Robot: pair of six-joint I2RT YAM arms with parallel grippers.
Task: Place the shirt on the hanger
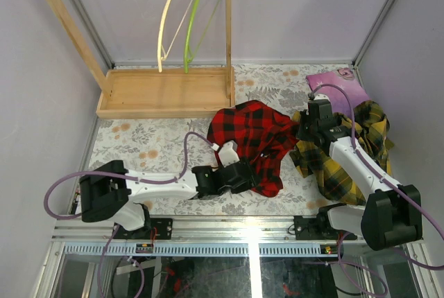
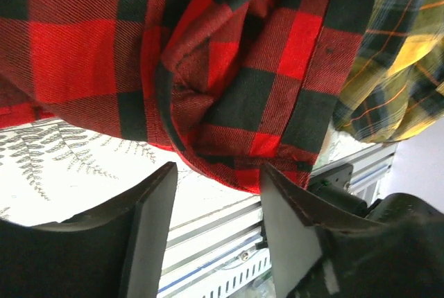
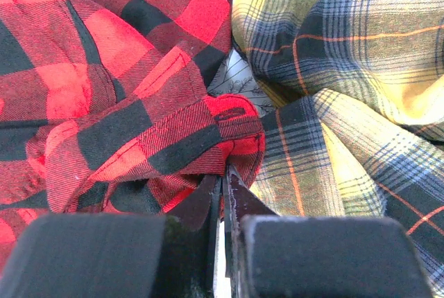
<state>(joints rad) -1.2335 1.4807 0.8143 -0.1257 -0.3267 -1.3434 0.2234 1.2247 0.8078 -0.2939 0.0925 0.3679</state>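
The red-and-black plaid shirt (image 1: 253, 135) lies crumpled at the middle of the table. My left gripper (image 1: 248, 179) sits at its near edge. In the left wrist view the left gripper (image 2: 218, 170) is open, and the hem of the shirt (image 2: 229, 69) hangs just above the gap, with nothing between the fingers (image 2: 149, 222). My right gripper (image 1: 304, 130) is at the shirt's right edge. In the right wrist view the right gripper (image 3: 223, 173) is shut on a fold of the shirt (image 3: 104, 104). The cream hanger (image 1: 168, 21) hangs on the rack at the back left.
A lime-green hanger (image 1: 199, 21) hangs beside the cream one on the wooden rack (image 1: 166, 93). A yellow-and-dark plaid shirt (image 1: 354, 145) lies under my right arm, touching the red one. A purple sheet (image 1: 340, 83) lies behind it. The table's metal front rail (image 2: 229, 242) is close below the left fingers.
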